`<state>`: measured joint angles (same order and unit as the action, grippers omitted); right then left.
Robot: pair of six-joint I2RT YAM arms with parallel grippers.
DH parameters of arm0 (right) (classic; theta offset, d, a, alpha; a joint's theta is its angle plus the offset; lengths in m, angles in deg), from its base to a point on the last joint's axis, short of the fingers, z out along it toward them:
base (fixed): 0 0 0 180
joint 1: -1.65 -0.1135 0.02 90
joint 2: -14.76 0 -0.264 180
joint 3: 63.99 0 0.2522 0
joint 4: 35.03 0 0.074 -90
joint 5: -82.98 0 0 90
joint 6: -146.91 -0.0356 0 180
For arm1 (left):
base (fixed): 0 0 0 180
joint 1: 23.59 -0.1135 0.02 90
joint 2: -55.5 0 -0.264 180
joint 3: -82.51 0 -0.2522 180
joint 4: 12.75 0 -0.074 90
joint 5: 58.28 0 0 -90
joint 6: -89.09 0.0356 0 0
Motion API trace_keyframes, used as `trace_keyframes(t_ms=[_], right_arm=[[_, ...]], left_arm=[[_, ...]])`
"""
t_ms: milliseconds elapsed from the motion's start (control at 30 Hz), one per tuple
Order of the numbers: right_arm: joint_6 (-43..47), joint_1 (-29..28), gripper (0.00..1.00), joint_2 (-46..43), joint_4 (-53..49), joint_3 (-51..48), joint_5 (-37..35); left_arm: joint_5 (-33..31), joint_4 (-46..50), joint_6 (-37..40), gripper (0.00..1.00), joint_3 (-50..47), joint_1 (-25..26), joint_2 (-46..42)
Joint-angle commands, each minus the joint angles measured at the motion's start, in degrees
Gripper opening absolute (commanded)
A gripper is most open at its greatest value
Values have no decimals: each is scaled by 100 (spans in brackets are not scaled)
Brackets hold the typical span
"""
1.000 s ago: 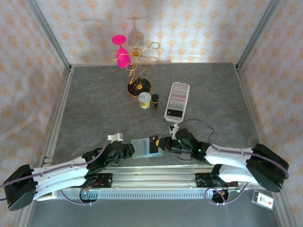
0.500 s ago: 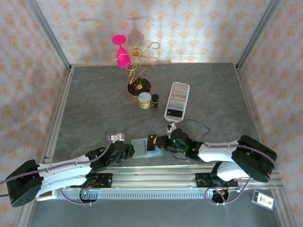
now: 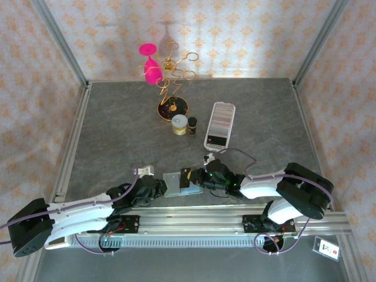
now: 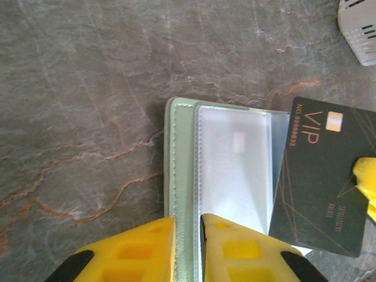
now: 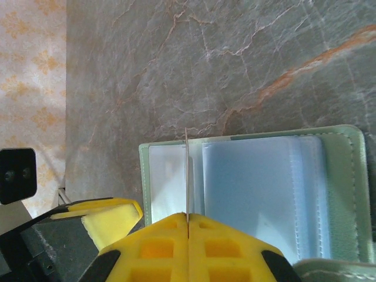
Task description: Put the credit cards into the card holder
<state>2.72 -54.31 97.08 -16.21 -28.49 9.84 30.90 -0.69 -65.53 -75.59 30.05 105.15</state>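
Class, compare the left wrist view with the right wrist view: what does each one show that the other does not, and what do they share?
Left wrist view: the face of the dark card, with gold VIP lettering and a chip, a pale tray corner, and the left hand straddling the green edge of the card holder. Right wrist view: that card edge-on as a thin line clamped in the right hand, plus the patterned wall. Shared: the open holder with clear pockets on the grey veined table.

card holder (image 4: 179, 176): matt leather-like skin noted | pockets (image 4: 235, 170): glossy clear plastic | credit card (image 4: 317, 176): smooth dark plastic | surface (image 4: 88, 88): matt veined stone seen
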Motion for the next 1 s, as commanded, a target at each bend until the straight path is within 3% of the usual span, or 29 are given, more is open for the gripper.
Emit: trace_keyframes(t_ms=[0, 967], right_arm=[[67, -36, 0, -188, -106, -46, -292], [60, -184, 0, 113, -35, -117, 49]], left_arm=[[-32, -142, -14, 20, -85, 43, 28], [82, -326, 11, 18, -109, 42, 212]])
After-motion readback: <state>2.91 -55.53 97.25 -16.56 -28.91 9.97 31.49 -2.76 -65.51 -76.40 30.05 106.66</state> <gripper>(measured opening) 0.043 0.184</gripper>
